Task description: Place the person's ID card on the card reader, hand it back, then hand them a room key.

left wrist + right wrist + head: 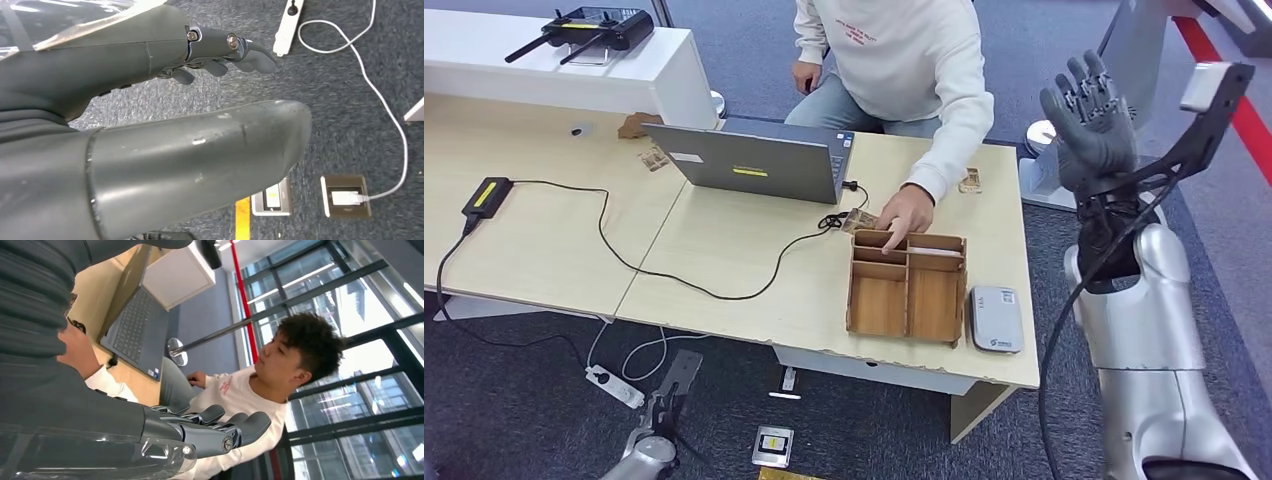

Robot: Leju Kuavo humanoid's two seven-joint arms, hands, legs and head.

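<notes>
Beside the counter (724,270) our right hand (1092,118) waits raised, fingers spread and empty; left hand (656,432) hangs empty. No ID card seen; next, receive it for the reader (995,318).

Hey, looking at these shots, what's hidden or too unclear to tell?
- Head view: the person's hand covers the back of the wooden organizer; whether it holds a card is hidden.
- Head view: markings on the card reader are too small.
- Left wrist view: the left hand has its palm blocked by its own thumb.
- Head view: the laptop screen faces away.
</notes>
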